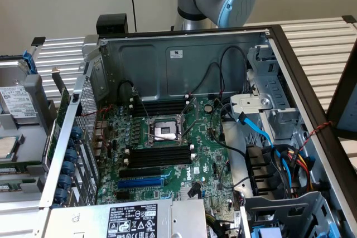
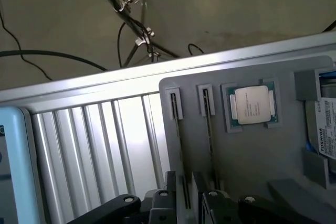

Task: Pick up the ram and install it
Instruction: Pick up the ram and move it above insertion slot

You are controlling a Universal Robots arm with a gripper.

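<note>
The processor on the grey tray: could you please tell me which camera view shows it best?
The wrist view: the processor lies whole and unobstructed in the grey tray. The exterior view catches just a sliver at its left edge.

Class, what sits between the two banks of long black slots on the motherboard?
The square processor socket lies between the upper black slots and the lower black slots, as the exterior view shows.

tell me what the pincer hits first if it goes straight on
Probably the ram standing on edge in the gray tray, just ahead of the open pincer; depth is hard to judge.
</note>
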